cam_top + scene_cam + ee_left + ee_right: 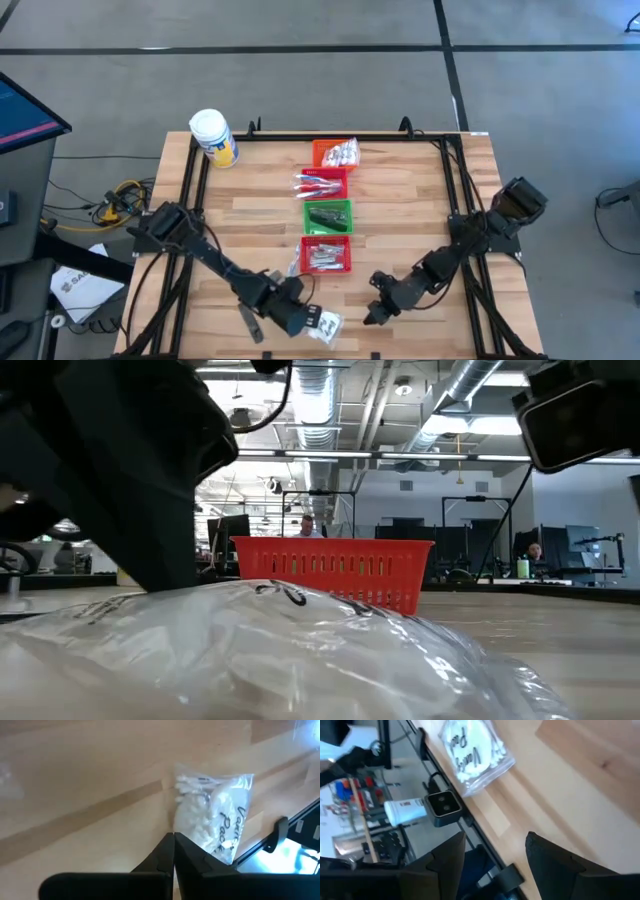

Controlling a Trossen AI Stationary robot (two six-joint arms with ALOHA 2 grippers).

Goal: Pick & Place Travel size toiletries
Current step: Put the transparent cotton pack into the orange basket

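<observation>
High view: a clear plastic sachet of white cotton items with dark print [325, 323] lies at the near edge of the wooden slatted counter [400, 200], well apart from a row of four small mesh baskets running up the counter's middle. The nearest red basket [327, 255] holds small silvery tubes [325, 258]; behind it a green basket [328, 215] holds dark flat strips, then a red one [322, 183] holds slim pink and white toothbrushes, and an orange one [335, 152] holds more clear sachets. A large white jar with a yellow label [213, 136] stands at the far left corner.

The left gripper [300, 318] sits just beside the sachet on its left. In the left wrist view its jaws are pressed together with nothing between them [173, 852], the tips right at the sachet's [212, 822] edge. The right gripper [378, 312] hangs near the sachet on its other side; the right wrist view shows its jaws spread apart and empty [495, 850], the sachet [472, 752] ahead of them.
</observation>
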